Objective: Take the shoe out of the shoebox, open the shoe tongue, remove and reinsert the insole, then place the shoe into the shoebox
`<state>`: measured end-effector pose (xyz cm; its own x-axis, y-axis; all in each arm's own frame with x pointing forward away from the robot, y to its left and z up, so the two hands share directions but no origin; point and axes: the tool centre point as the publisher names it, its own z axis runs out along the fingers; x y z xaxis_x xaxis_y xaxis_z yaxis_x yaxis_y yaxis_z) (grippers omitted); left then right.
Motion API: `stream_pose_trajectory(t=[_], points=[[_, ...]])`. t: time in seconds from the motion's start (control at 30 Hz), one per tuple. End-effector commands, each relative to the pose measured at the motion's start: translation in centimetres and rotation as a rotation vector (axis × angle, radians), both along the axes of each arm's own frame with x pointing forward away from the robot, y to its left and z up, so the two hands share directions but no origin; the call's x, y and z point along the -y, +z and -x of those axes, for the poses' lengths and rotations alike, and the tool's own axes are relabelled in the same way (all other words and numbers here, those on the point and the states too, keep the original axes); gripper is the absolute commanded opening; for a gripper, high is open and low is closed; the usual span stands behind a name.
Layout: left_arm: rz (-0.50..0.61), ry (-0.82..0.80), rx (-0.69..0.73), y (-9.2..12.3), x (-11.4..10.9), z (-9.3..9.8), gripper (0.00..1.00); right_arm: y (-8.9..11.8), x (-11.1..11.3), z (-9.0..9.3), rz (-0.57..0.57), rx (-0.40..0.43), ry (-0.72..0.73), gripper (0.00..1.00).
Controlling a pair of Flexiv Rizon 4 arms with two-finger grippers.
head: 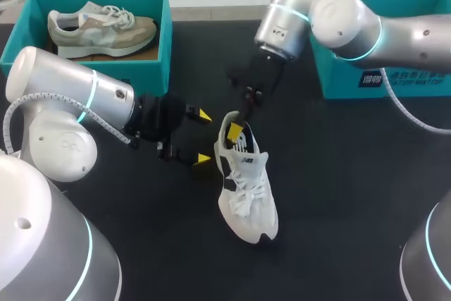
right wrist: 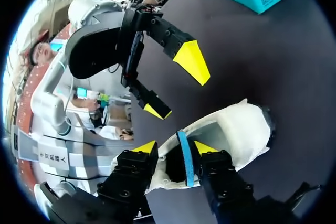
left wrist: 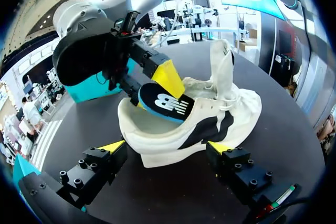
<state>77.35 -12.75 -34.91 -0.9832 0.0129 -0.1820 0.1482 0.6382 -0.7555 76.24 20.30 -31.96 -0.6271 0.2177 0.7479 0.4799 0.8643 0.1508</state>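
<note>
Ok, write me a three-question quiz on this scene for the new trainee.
1. True or false: the right pincer is shut on the insole.
2. Where is the white shoe? A: lifted clear of the table; B: resting on the table; C: on top of the left pincer.
3. Fill in: the left pincer, beside the shoe's heel, is ____ and holds nothing.

Key: 1 false; 2 B; 3 open.
</note>
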Motion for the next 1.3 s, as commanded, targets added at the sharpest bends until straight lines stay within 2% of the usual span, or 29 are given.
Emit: stream_pose_trajectory(t=[0.03,0.17,0.27,0.4,0.6,0.67,0.73,0.83,0.87,0.9,1.23,1.3], points=[[-0.004,-0.001,-0.001,0.0,0.2,-0.1,1.00,0.7,0.3,0.1,0.007,0.031,-0.003,0.39],[-0.004,-0.001,-0.001,0.0,0.2,-0.1,1.00,0.2,0.0,0.1,-0.001,0.021,0.008,0.25],[-0.004,-0.001,-0.001,0.0,0.2,-0.1,1.00,0.0,-0.1,0.2,-0.005,0.017,0.007,0.21],[-0.004,-0.001,-0.001,0.0,0.2,-0.1,1.00,0.1,-0.1,0.1,-0.001,0.025,0.007,0.22],[-0.004,-0.001,-0.001,0.0,0.2,-0.1,1.00,1.0,0.2,-0.1,0.007,0.049,0.007,0.31],[-0.004,-0.001,-0.001,0.0,0.2,-0.1,1.00,1.2,0.2,-0.2,0.009,0.058,0.009,0.31],[-0.004,-0.001,-0.001,0.0,0.2,-0.1,1.00,1.3,0.2,-0.2,0.009,0.060,0.012,0.26],[-0.004,-0.001,-0.001,0.0,0.2,-0.1,1.00,1.2,-0.1,-0.4,0.008,0.062,0.019,0.11],[-0.004,-0.001,-0.001,0.0,0.2,-0.1,1.00,1.1,-0.2,-0.4,0.006,0.061,0.022,0.02],[-0.004,-0.001,-0.001,0.0,0.2,-0.1,1.00,1.0,-0.4,-0.5,0.002,0.061,0.027,0.00],[-0.004,-0.001,-0.001,0.0,0.2,-0.1,1.00,-0.3,-1.0,-1.0,-0.012,0.051,0.057,0.00],[-0.004,-0.001,-0.001,0.0,0.2,-0.1,1.00,-0.3,-1.0,-1.0,-0.009,0.053,0.057,0.17]])
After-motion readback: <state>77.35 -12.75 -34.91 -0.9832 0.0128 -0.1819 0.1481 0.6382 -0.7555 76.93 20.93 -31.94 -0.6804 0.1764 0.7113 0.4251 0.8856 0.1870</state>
